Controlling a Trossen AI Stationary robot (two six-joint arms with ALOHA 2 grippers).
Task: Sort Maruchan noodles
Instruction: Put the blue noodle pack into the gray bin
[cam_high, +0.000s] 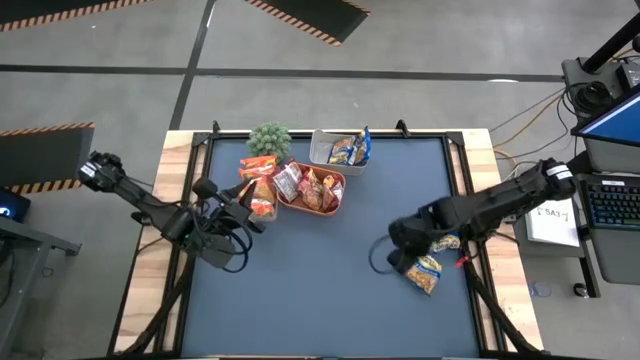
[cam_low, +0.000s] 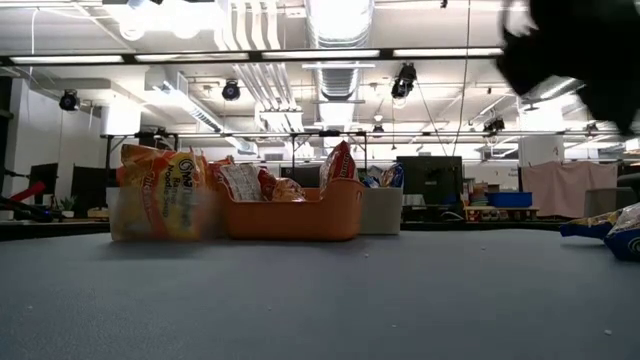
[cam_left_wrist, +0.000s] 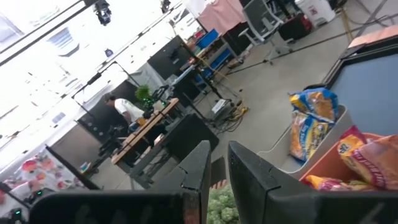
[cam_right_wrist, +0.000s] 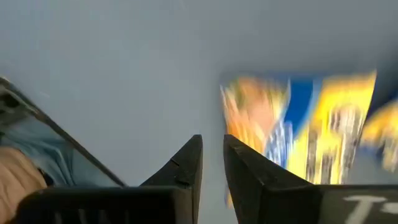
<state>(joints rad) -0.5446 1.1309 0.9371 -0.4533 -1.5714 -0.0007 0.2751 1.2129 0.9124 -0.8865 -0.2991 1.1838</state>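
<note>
Nearly closed on nothing, the right gripper (cam_right_wrist: 211, 158) hangs over the blue mat (cam_high: 330, 280) just beside two blue-and-yellow Maruchan packets (cam_high: 428, 272) near the mat's right edge. Left gripper (cam_left_wrist: 214, 171) — fingers also drawn together, empty — sits beside the orange tray (cam_high: 325, 205) holding red packets (cam_high: 310, 187); more blue-and-yellow ones lie in a light-grey bin (cam_high: 322, 150).

High view evenly lit, soft; only faint shadows under arms on blue table mat (cam_high: 330, 290); low view bright from ceiling strip lights (cam_low: 330, 52), glare at fixtures; near mat out of focus; dark arm (cam_low: 590, 50) blurred at upper corner; left wrist view washed out toward bright ceiling; right wrist view heavily motion-blurred, blue-and-yellow packet (cam_right_wrist: 311, 130) smeared, print unreadable
</note>
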